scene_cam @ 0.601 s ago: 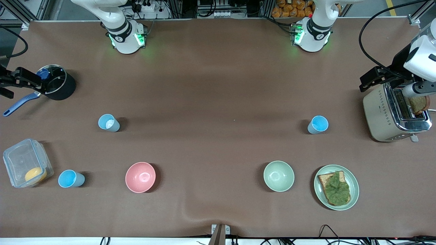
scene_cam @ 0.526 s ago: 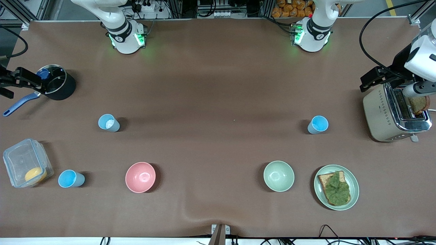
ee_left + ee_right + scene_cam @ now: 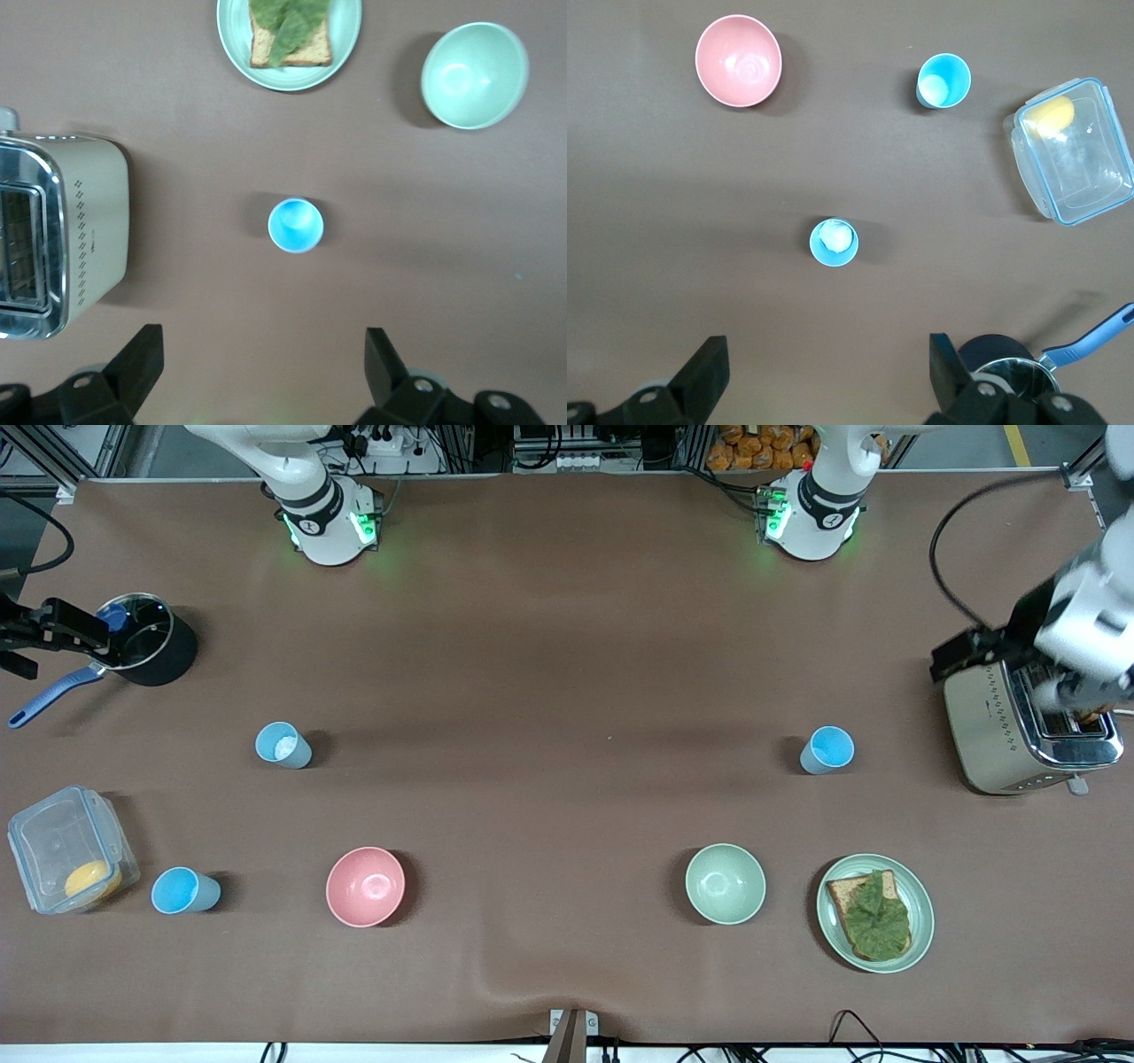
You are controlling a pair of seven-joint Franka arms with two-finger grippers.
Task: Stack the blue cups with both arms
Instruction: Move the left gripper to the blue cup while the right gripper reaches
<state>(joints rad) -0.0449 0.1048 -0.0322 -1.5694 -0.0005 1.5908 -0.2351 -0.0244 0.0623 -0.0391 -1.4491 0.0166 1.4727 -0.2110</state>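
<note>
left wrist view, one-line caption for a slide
Open left tool above a sky-blue plastic cup, with cream toaster, pale green bowl and sandwich plate.

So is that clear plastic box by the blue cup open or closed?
Cannot tell for sure. The clear box sits flat with blue clips around its rim and something yellow inside, seen through the plastic; a lid isn't clearly distinguishable.

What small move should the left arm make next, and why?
Probably swing the open left gripper over the upright sky-blue tapered plastic cup: it hangs empty by the beige toaster, with that cup standing free nearby. The open right gripper hangs by the black pot.
</note>
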